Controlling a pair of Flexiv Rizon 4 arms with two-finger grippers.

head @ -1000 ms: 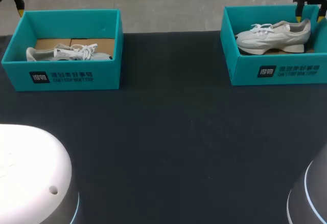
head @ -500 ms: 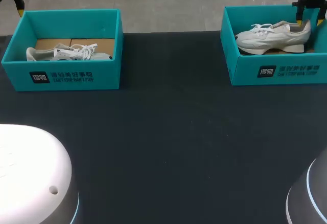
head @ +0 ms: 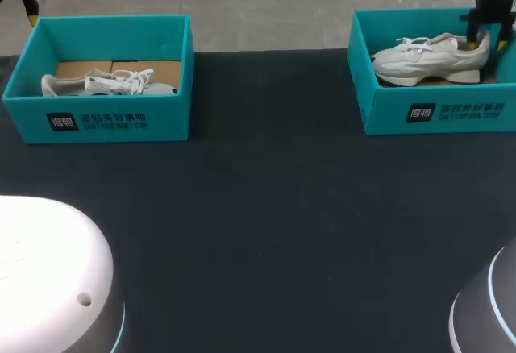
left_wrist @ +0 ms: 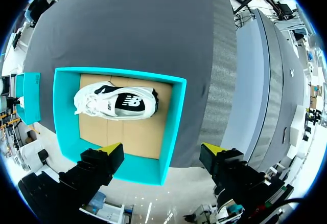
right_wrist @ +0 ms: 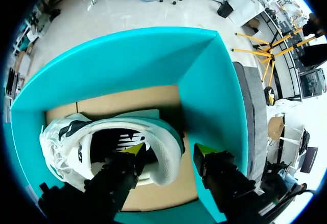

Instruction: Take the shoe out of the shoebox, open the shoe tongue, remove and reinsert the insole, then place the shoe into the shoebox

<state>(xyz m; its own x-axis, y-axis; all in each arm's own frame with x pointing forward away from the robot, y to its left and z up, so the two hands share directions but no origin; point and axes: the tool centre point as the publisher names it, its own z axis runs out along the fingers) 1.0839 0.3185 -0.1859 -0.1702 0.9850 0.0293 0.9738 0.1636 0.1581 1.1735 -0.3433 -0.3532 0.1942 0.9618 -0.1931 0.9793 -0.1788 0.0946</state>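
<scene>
On the table (head: 274, 224): left shoe (head: 105, 84) in left shoebox (head: 165, 119), far left; right shoe (head: 427, 56) in right shoebox (head: 387, 113), far right.

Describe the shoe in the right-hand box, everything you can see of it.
The shoe is a white and pale grey sneaker with white laces, thick white sole and dark lining. It stands on its sole on the brown cardboard floor of the right shoebox, toe toward the table's middle. The right gripper, open, straddles its heel: one finger inside the opening, the other outside behind it.
</scene>
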